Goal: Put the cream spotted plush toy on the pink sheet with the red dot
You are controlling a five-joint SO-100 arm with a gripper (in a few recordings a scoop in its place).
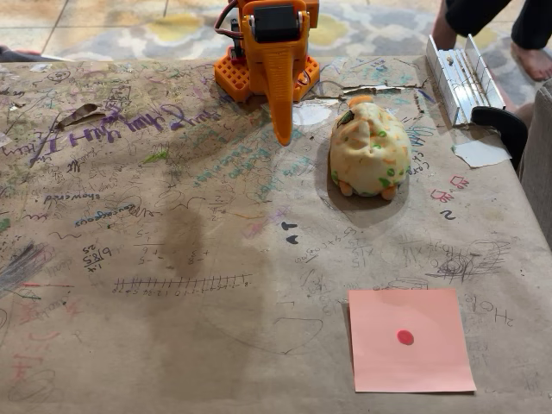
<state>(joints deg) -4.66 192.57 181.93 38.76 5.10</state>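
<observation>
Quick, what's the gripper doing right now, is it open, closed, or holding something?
Gripper: holding nothing, pointing down at the table left of the cream spotted plush toy; whether it is open or closed cannot be told from this angle.

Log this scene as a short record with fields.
arm: orange, at the table's far edge, tool pointing down, holding nothing
tool state: cannot tell whether open
plush toy: on the table, right of the tool, not touched
pink sheet: flat, near right, nothing on it
red dot: uncovered
table: brown, scribbled over
task status: not started
</observation>
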